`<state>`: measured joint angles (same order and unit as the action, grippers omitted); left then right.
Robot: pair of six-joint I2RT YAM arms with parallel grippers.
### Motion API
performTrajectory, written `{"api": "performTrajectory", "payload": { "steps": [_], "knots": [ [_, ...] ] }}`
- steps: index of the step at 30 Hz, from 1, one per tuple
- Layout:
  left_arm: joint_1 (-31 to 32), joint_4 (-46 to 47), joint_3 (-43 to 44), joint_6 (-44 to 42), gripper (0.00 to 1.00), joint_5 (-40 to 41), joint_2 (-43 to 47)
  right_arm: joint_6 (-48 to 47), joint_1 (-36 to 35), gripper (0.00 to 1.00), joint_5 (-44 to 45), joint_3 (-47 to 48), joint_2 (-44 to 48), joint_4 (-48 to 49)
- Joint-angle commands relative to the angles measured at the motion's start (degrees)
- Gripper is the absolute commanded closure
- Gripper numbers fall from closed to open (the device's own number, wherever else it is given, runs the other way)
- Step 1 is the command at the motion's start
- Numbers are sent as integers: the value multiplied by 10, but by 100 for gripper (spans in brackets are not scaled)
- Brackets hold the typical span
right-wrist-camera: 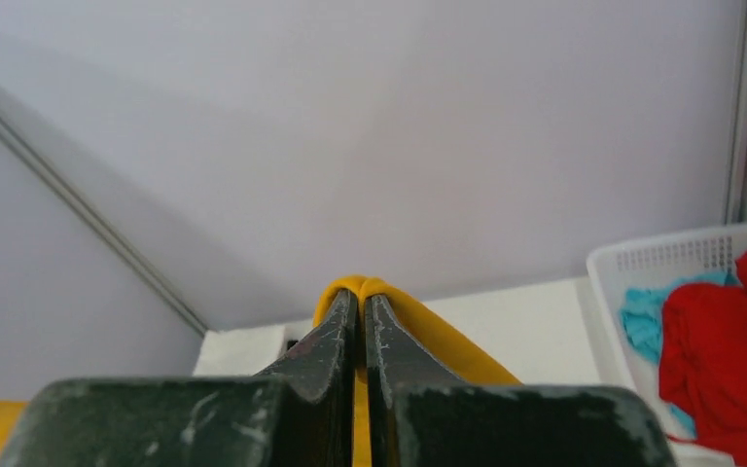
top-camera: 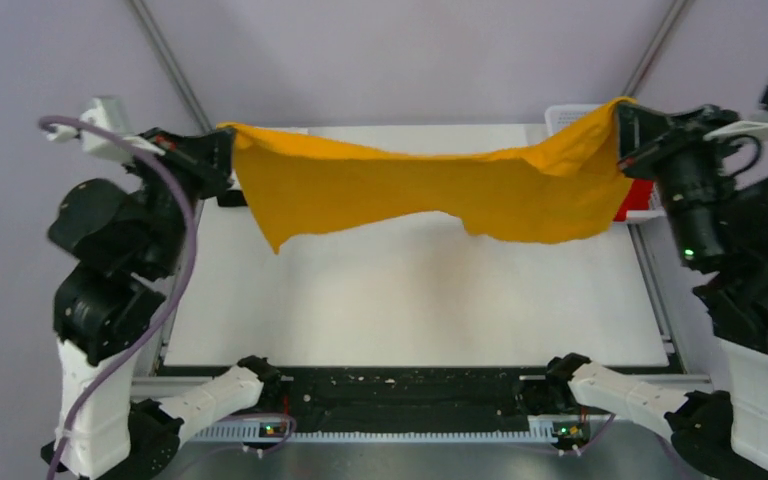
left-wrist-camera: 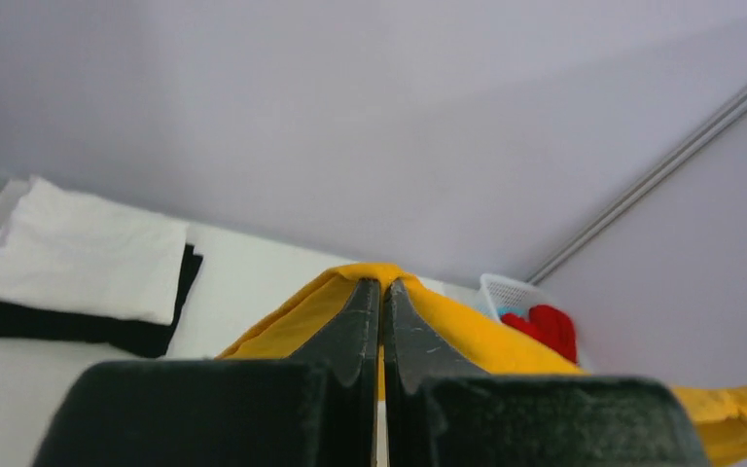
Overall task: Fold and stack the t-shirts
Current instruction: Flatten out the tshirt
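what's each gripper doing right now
Left gripper: closed on the mustard-yellow cloth t-shirt.
Right gripper: closed on the same t-shirt's other end.

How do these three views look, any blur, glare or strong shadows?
Top external: even, soft light, no glare, the mustard shirt sharp with only faint shadow on the table. Left wrist: the left gripper looms soft-edged up close; the white shirt behind is slightly soft. Right wrist: the right gripper likewise, the basket mildly blurred.
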<state>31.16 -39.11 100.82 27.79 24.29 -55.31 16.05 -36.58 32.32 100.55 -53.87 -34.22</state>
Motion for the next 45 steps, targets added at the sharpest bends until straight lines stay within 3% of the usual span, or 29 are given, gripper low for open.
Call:
{"api": "performTrajectory", "payload": {
  "steps": [1, 8, 12, 17, 22, 30, 33, 37, 41, 45],
  "knots": [
    [0, -44, 104, -42, 100, -14, 14, -80, 4, 100, -82, 137, -10, -31],
    [0, -47, 139, -38, 100, -91, 63, -87, 4, 100, -176, 266, -7, -66],
    [0, -56, 142, -30, 100, -139, 75, -77, 4, 100, -220, 269, 8, -70],
    [0, -54, 125, -24, 100, -150, 82, -71, 4, 100, -206, 239, 24, -66],
    [0, -20, 31, -29, 100, -70, 73, -76, 4, 100, -116, 128, 37, -23],
    [-16, 51, -194, 25, 100, 106, -25, -88, 4, 100, 144, -200, 27, 161],
    [-66, 117, -264, 39, 100, 74, -70, -69, 4, 100, 198, -294, 0, 223],
    [-127, 172, -304, 51, 100, -12, -158, -20, 35, 100, 183, -367, -51, 277],
    [-184, 205, -279, 60, 100, -106, -285, 20, 97, 100, 98, -393, -121, 310],
    [-203, 220, -200, 46, 100, -138, -418, 27, 142, 100, 26, -378, -215, 335]
  ]
}}
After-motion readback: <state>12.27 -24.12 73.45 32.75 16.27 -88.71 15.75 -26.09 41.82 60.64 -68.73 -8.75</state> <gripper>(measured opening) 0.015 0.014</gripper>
